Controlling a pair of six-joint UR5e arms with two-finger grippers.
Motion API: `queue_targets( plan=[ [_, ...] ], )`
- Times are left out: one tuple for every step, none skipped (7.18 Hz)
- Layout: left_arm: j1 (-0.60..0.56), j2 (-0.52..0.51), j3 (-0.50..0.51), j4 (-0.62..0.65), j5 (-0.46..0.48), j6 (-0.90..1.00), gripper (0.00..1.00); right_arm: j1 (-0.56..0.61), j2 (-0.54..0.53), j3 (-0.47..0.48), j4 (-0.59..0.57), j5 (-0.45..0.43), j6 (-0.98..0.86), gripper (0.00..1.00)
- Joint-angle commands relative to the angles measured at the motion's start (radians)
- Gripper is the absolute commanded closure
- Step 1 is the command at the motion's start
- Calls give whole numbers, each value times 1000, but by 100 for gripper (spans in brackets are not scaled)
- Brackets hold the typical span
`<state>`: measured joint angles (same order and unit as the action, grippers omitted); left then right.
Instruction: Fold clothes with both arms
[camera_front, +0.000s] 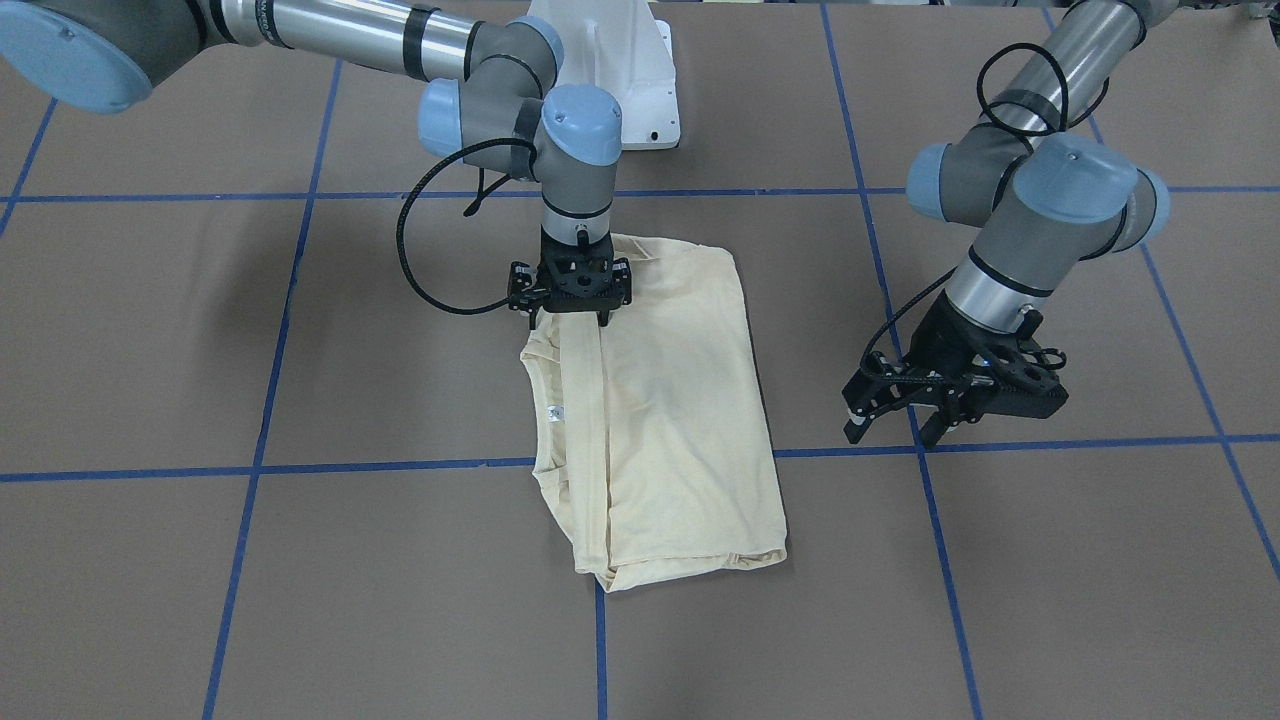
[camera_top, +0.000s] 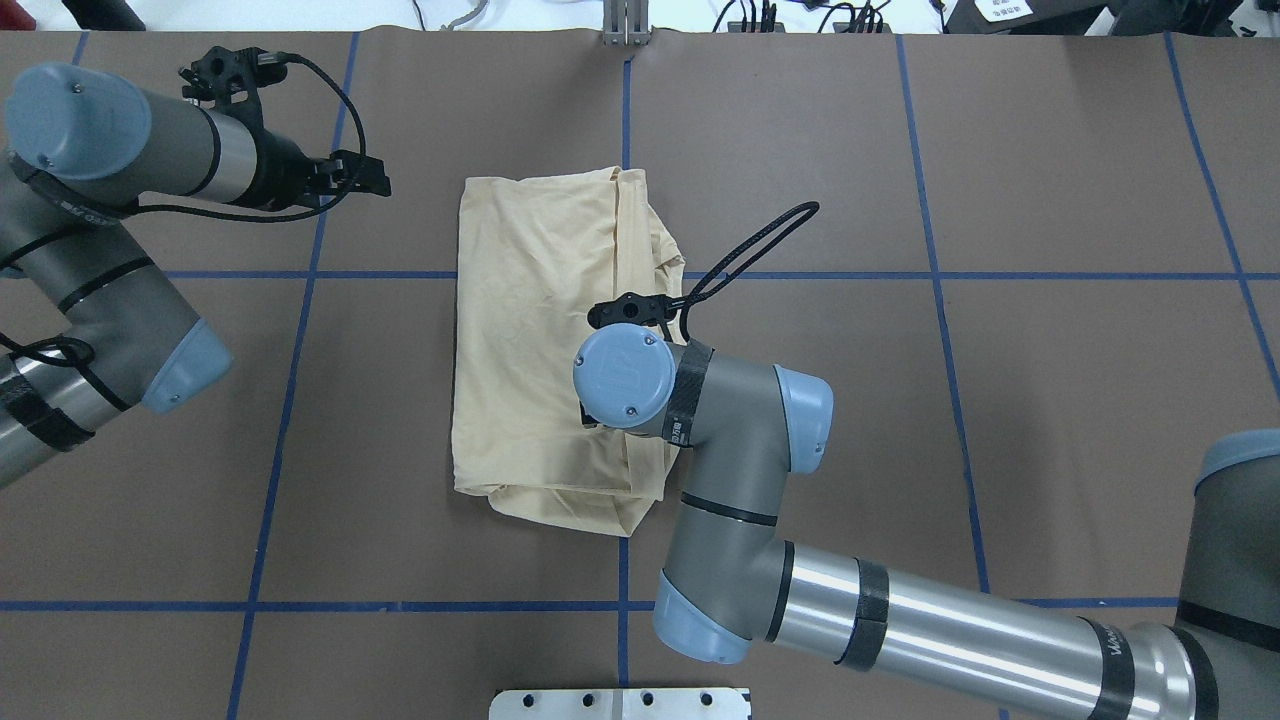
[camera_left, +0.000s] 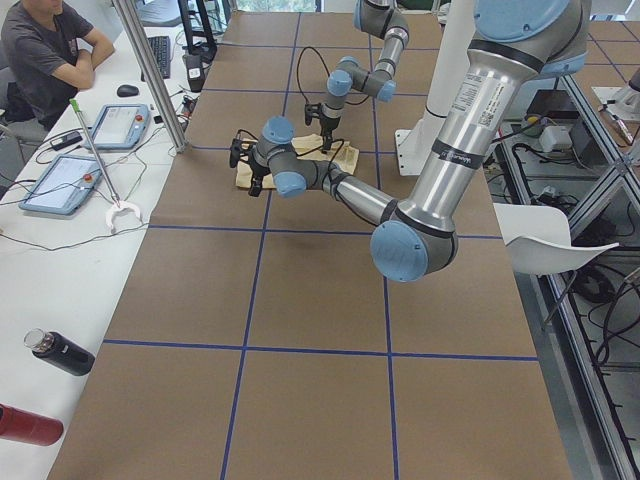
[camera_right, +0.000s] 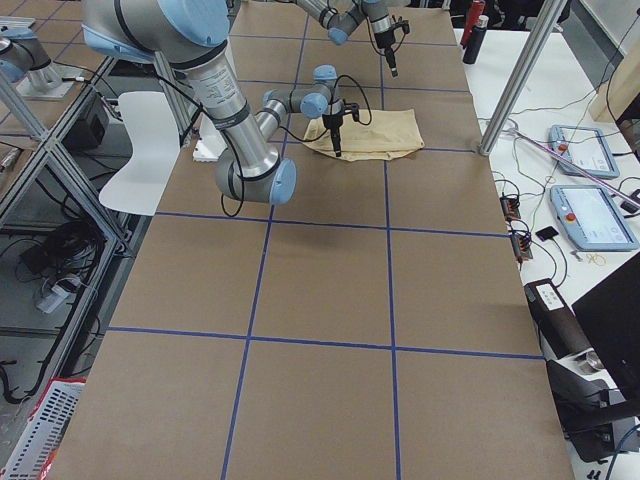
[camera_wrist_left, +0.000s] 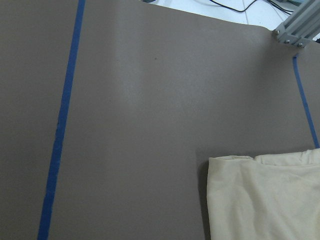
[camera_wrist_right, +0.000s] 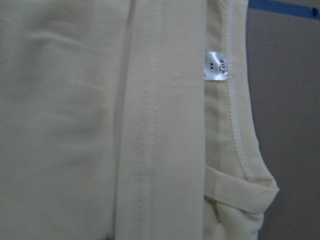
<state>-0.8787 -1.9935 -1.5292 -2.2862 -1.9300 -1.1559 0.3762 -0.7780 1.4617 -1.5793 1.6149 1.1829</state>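
My right gripper (camera_front: 567, 322) stands straight down over the shirt (camera_front: 680, 400), jaws apart, tips at the cloth on the end nearest my base. It grips nothing. My left gripper (camera_front: 895, 425) hangs open above bare table (camera_front: 300, 600), well apart from the shirt.

The shirt lies mid-table, folded to 1 long rectangle. No print shows.

Risks, as I judge them:
- The cloth is thin and stacked in several layers. If I close on the top layer alone, lifting would peel the fold open.
- With only 1 gripper on it, a pull would swing the free end round and skew the rectangle. My left gripper has to come in first.
- The collar edge under my right gripper is loose and uneven; a pinch there could bunch it.

The long axis runs straight out from my base toward the far side of the table. The collar, with its label (camera_front: 556, 412), opens toward my right, about midway along that long edge.
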Motion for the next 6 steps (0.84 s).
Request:
queue_targets(
  plan=[
    [1,-1,1,-1,0,-1,0,1,-7,11,-37,5,-11,0],
    [1,-1,1,-1,0,-1,0,7,-15,37,-51,6,-22,0],
    [3,-1,1,-1,0,-1,0,7,-27,70,-89,6,-38,0],
    [3,-1,1,-1,0,-1,0,10,-44,90,-93,6,-42,0],
    [3,-1,4,-2,0,-4,0,16,-50,98,-97,5,-55,0],
    [6,-1,7,-2,0,-8,0,20,-59,98,-97,5,-58,0]
  ],
)
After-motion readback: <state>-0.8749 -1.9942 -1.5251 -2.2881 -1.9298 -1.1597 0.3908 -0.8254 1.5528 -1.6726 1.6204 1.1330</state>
